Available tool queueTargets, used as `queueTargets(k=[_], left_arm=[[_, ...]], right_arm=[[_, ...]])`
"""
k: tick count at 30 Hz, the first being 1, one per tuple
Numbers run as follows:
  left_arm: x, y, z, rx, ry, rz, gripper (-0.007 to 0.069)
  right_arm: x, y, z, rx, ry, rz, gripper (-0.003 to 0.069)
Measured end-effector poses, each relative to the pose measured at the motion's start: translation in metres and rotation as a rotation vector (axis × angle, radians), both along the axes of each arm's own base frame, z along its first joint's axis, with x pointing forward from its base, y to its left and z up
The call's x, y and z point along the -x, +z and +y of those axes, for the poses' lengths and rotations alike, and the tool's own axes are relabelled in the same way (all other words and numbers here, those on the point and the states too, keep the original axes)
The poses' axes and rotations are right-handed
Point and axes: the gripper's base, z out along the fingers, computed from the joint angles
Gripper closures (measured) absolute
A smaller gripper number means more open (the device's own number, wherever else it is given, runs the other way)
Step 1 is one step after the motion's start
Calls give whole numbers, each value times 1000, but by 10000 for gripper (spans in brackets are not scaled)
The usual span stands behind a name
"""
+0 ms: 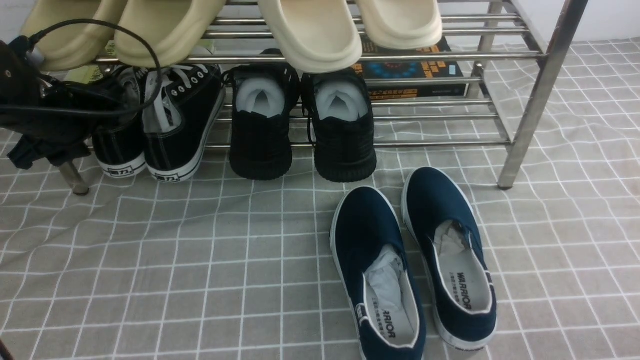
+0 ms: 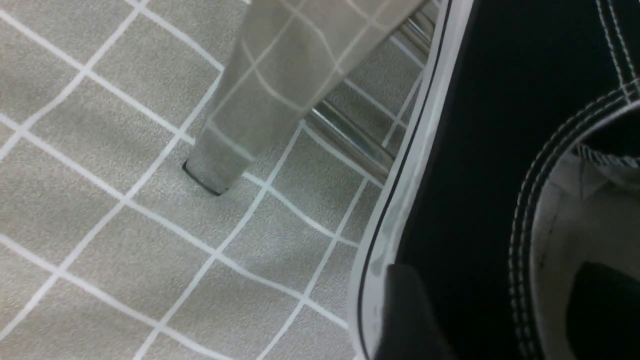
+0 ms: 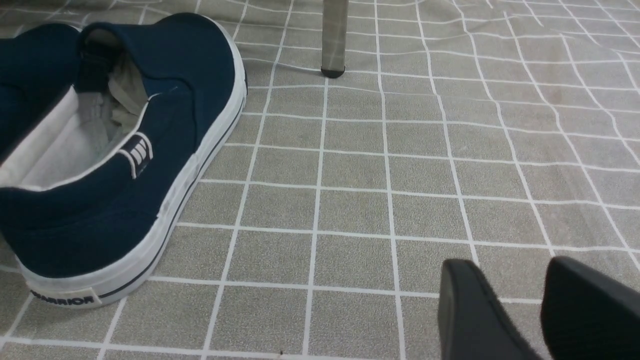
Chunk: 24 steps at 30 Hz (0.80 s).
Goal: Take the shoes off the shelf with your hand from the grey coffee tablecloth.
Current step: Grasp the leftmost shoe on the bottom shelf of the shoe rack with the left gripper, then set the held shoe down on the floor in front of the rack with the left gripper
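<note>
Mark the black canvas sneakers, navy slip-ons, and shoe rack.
White-soled black canvas lace-up sneakers (image 1: 175,145): front view, right shoe's heel canvas.
White-trimmed navy slip-on shoes (image 1: 365,222): front view, left shoe's toe.
Silver metal-tube shoe rack (image 1: 539,105): front view, right front leg.

1. The shelf (image 1: 440,143) is bare metal tubing, shiny enough to mirror the cloth.
2. The grey coffee tablecloth (image 1: 200,260) is matt, fine-grained woven cloth, slightly wrinkled.
3. The shoes (image 1: 175,135) are matt black canvas with smooth white rubber soles.
4. The black sneakers (image 1: 262,145) are ribbed knit, stuffed with crumpled white paper.
5. The navy slip-ons (image 1: 370,225) are matt cloth with smooth white rubber trim.
6. The cream slippers (image 1: 315,35) look smooth, matt and foam-like.
</note>
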Motion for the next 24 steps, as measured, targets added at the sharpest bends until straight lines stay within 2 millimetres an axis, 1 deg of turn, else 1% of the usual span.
queueTargets(k=[1, 2, 6, 7, 8, 10, 13, 15, 16, 18, 24], left_arm=[[-1, 0, 0, 5, 3, -1, 247], [-1, 0, 0, 6, 3, 1, 255], [2, -2, 0, 33, 28, 32, 487], [2, -3, 0, 35, 32, 44, 538], [4, -3, 0, 35, 33, 58, 571], [7, -1, 0, 35, 33, 81, 596], [15, 5, -1, 34, 30, 116, 603], [26, 18, -1, 31, 30, 139, 604], [28, 18, -1, 30, 29, 145, 604], [36, 29, -2, 29, 29, 149, 604], [54, 44, -2, 16, 25, 176, 604]], right_arm=[[0, 0, 0, 0, 0, 0, 420], [0, 0, 0, 0, 0, 0, 420], [0, 0, 0, 0, 0, 0, 420], [0, 0, 0, 0, 0, 0, 420], [0, 0, 0, 0, 0, 0, 420], [0, 0, 0, 0, 0, 0, 420], [0, 0, 0, 0, 0, 0, 420], [0, 0, 0, 0, 0, 0, 420], [0, 0, 0, 0, 0, 0, 420], [0, 0, 0, 0, 0, 0, 420], [0, 0, 0, 0, 0, 0, 420]])
